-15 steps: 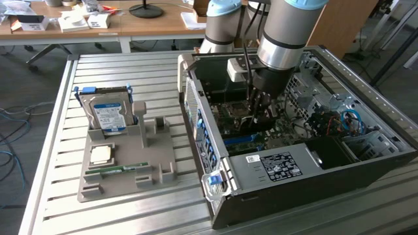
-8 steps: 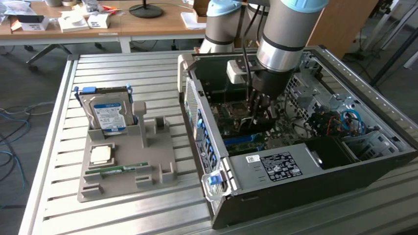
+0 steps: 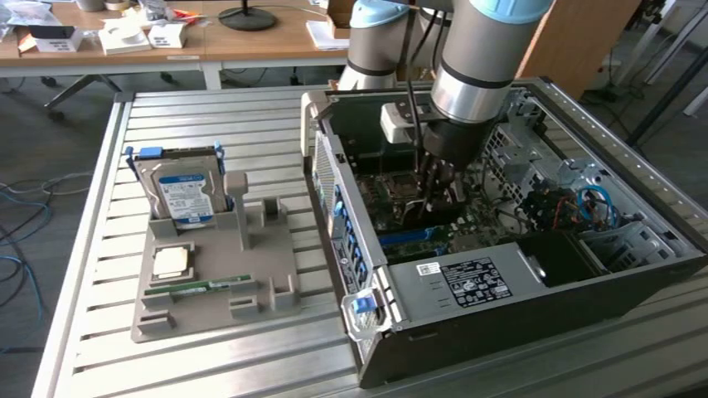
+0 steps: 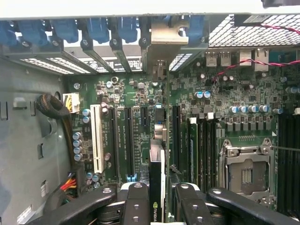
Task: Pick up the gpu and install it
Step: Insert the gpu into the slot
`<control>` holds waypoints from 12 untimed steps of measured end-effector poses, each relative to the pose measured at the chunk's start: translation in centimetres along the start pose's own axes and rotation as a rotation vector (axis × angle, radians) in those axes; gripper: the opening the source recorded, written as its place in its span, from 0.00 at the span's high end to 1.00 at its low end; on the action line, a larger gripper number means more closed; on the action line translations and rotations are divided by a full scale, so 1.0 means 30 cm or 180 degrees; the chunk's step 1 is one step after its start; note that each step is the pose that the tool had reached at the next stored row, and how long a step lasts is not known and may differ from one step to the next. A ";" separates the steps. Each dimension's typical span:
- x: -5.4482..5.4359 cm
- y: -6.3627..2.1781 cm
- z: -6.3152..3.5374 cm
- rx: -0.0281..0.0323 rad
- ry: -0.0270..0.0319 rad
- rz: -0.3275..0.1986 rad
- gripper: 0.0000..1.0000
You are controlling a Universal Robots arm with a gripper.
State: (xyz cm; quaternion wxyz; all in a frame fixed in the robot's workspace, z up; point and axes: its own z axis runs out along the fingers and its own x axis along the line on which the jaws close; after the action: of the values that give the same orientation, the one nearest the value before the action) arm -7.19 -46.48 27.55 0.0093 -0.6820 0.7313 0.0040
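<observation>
Room: you have wooden desks [image 3: 254,41] along the back of the exterior view, carrying small white boxes [image 3: 122,37] and a round black lamp base [image 3: 245,16]. Loose cables [image 3: 22,199] lie on the floor at the exterior view's left.

Surface: a slatted aluminium table [image 3: 221,108].

On it, toward the exterior view's right, an open computer case [image 3: 498,332] lies on its side. The arm [image 3: 482,58] comes down from above into the case, with the gripper [image 3: 434,186] low inside it, over the board.

Toward the exterior view's left, close beside the case, sits a grey parts holder [image 3: 210,311]. It carries a hard drive [image 3: 182,195] with a blue-white label standing upright, a square chip [image 3: 172,263] lying flat, and a thin memory stick [image 3: 199,288] just beside the chip.

Wrist view: you look down on the motherboard [image 4: 136,93]. The gripper's black fingers [image 4: 136,201] pinch the gpu [image 4: 157,176] between them. The card is seen edge-on, standing on edge over the motherboard and running straight away from the gripper. Its silver end bracket [image 4: 164,35] sits at the case's rear wall, among the blue slot clips [image 4: 98,28].

The white expansion slot [image 4: 97,138] lies to one side of the card, apart from it, and the CPU socket [image 4: 246,173] to the other side. You cannot tell whether the card's edge is seated in a slot.
</observation>
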 end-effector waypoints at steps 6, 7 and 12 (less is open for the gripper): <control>0.001 0.005 0.001 -0.0001 0.0001 -0.0001 0.74; 0.001 0.005 0.002 0.0000 0.0001 0.0000 0.74; 0.001 0.010 0.003 0.0000 0.0000 0.0000 0.74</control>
State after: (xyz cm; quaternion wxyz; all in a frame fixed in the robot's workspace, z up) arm -7.50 -46.48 27.47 0.0093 -0.6820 0.7313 0.0040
